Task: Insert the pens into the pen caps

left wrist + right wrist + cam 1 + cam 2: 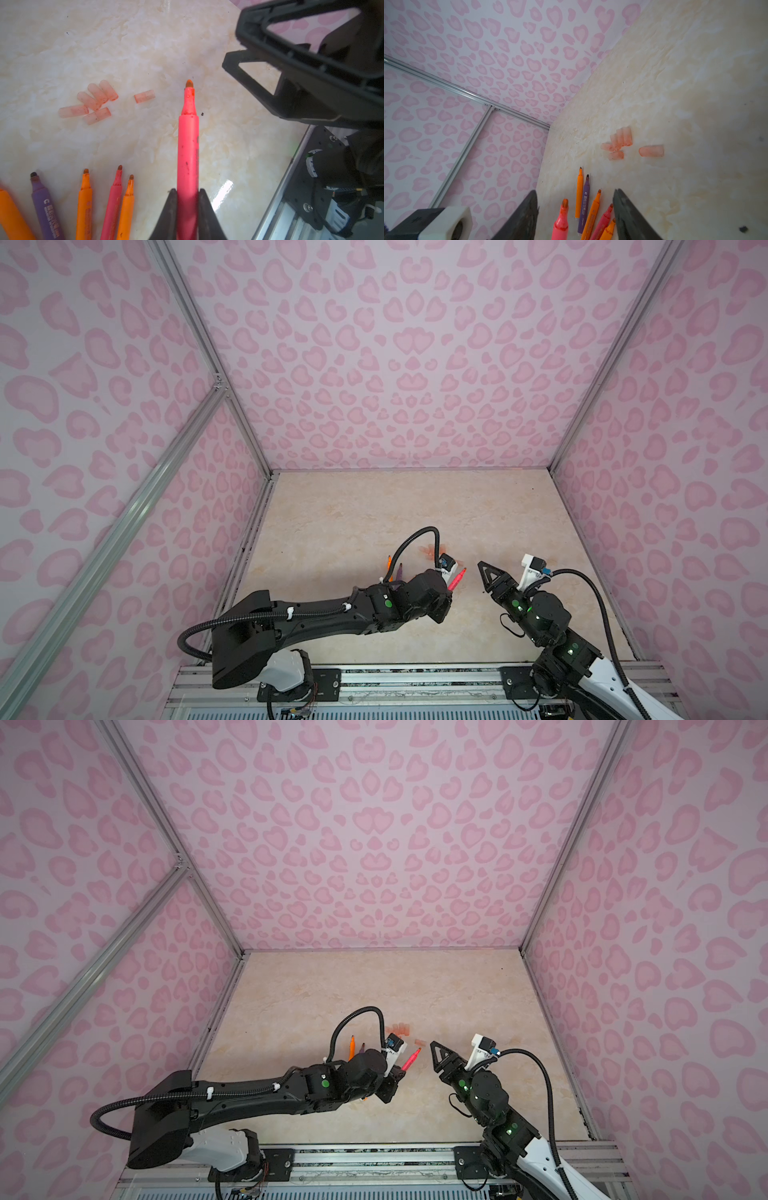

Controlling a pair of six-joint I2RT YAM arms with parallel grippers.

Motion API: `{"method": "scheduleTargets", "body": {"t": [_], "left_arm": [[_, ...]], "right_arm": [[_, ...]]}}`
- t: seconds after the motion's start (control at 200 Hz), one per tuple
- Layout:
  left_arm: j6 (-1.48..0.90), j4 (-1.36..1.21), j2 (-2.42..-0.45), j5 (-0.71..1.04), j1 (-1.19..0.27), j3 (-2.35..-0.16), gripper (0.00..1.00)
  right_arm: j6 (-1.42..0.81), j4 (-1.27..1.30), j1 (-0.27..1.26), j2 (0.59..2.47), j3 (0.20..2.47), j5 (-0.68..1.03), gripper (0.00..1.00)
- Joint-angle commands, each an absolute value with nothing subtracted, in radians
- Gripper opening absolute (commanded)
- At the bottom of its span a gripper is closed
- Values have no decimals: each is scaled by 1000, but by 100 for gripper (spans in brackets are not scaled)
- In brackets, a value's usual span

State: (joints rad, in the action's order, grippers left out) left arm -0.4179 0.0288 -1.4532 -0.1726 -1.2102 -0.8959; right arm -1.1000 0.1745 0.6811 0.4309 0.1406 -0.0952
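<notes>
Left jaws grip a pink-red pen [188,149] above the middle of the surface [145,41] (tip bare). Right jaws hang apart, empty; next, I think, they must close on the held pen.

A slim pink-red marker pen [188,145], uncapped with a dark pointed tip, was clamped by its barrel in the left pincer [188,190]. Five more uncapped pens lay fanned side by side on the cream marbled bench [145,41]: three orange pens [84,203], one purple pen [44,207] and a second pink-red pen [112,207]. Beyond their tips, five short translucent pale pink caps [91,101] lay clustered and touching. A sixth cap [144,96] lay alone, near the cluster.
</notes>
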Motion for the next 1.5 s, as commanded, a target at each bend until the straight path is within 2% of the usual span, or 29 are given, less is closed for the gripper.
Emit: {"method": "scheduleTargets", "body": {"t": [0.0,0.26,0.485,0.59,0.76,0.865,0.96,1.085,1.36,1.495], "left_arm": [[-405,0,-1441,-164,-1209,-918,9],[-405,3,-1473,-179,-1209,-931,8],[-401,0,-1471,-173,-1210,-949,8],[-398,-1,-1473,-169,-1209,-954,8],[-397,-3,-1469,-171,-1209,-949,9],[-397,-1,-1468,-181,-1210,-946,18],[-397,-8,-1468,-186,-1210,-948,32],[-392,-5,-1480,-190,-1208,-964,42],[-387,-16,-1509,-189,-1200,-986,45],[-385,-23,-1510,-186,-1200,-989,41]], "right_arm": [[-1103,285,690,503,155,-49,58],[-1088,366,740,600,177,-31,59],[-1087,407,791,691,201,-60,54],[-1092,418,793,722,207,-59,43],[-1101,403,793,719,204,-87,17],[-1127,431,795,713,181,-103,0],[-1147,454,800,720,178,-98,0],[-1162,486,813,734,191,-89,0],[-1187,538,865,720,189,-115,0],[-1199,549,887,726,189,-136,0]]}}
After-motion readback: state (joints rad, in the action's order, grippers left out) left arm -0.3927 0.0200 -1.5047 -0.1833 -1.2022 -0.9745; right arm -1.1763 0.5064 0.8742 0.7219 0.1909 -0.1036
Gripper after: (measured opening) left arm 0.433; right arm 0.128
